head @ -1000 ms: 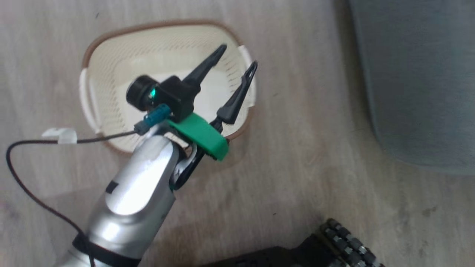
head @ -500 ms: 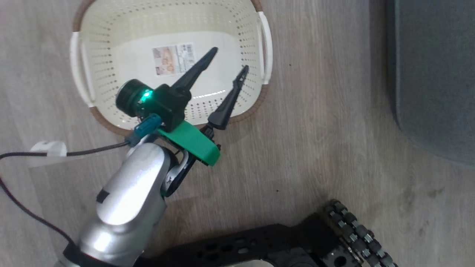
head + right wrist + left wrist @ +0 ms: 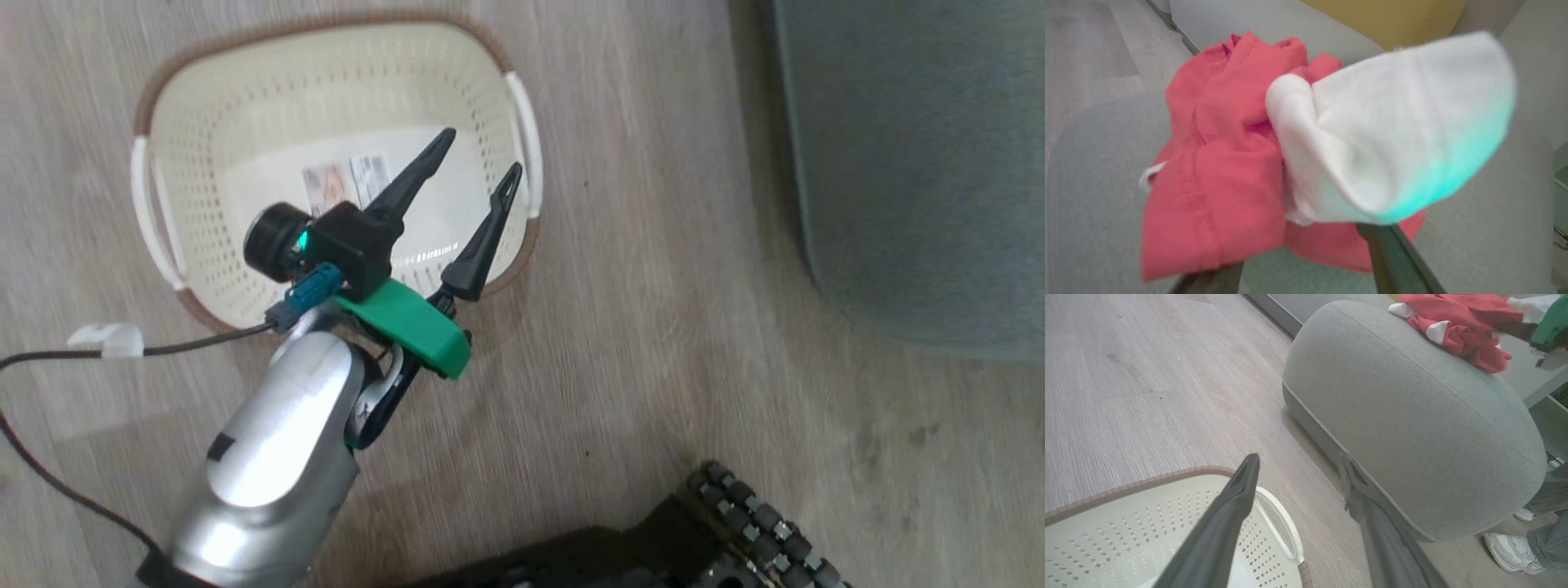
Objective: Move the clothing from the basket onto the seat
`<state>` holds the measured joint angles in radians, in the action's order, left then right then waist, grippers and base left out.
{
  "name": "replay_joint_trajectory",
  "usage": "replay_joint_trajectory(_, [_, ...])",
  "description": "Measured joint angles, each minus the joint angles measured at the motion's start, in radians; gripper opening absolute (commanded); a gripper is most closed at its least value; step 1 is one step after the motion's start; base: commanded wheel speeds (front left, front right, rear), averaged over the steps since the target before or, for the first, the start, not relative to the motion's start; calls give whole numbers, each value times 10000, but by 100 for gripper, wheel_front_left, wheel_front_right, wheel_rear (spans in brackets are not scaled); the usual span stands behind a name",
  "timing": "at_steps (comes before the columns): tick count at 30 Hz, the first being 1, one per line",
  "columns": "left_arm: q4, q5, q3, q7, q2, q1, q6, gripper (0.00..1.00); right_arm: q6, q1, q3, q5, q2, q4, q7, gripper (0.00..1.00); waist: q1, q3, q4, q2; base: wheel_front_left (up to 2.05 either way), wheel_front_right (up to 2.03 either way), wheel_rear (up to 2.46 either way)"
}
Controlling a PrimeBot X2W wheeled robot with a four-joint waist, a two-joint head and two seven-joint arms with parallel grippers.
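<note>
Head view down onto a cream perforated basket [image 3: 212, 106] with brown rim on pale wood-grain floor [image 3: 653, 286], sticker label [image 3: 347, 180] showing on its bare bottom. Over the basket's near right part, the left gripper [image 3: 481, 153], both long dark fingers spread wide, clasping nothing, tips close to the white right handle [image 3: 526, 139]. Behind it a green mount [image 3: 408, 327], a silver forearm [image 3: 277, 441] and a dark cable [image 3: 188, 347] with a white tab. Well off to the right, the grey seat [image 3: 914, 163], apart from the basket. Left wrist view along the same parted fingers, past the basket's handle to the seat's rounded, seamed side. On top of the seat, the red clothing [image 3: 1457, 318] with white trim, bunched near the far edge. Beside the seat's far end, a person's pale shoes [image 3: 1506, 547] and grey trouser legs [image 3: 1549, 535]. Right wrist view blurred: right gripper [image 3: 1298, 253] just above the seat, its two fingers set well apart at the bottom edge, tips hidden behind the red and white cloth. Contact between fingers and cloth impossible to judge.
</note>
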<state>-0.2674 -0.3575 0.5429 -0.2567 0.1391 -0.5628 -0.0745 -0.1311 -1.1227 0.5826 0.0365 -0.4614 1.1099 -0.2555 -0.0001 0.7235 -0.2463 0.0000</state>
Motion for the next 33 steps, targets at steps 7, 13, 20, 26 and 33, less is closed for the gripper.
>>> replay_joint_trajectory(7, [-516,-477,-207,0,-125,861,-10,100,0,2749,-1787,-1377,577,-1833,2,100,0,-1421,-166,0,0,0,0])
replay_joint_trajectory(13, [-581,-652,-780,2,-232,1883,58,100,0,5172,-2500,-2061,1070,-4050,2,100,-1,-2774,-226,1,0,0,0])
replay_joint_trajectory(20, [-454,-623,-1674,2,-571,2669,69,100,2,6893,-2907,-1990,1459,-6508,2,100,-1,-4175,105,1,0,0,0])
replay_joint_trajectory(26, [-675,-349,-2679,2,-700,3315,67,100,0,8502,-3703,-1674,2523,-7986,2,100,-1,-5071,828,1,0,0,0])
replay_joint_trajectory(33, [-1057,98,-3881,2,-709,4058,69,100,0,9930,-4688,-1415,3494,-8274,2,100,-1,-5898,1656,1,0,0,0])
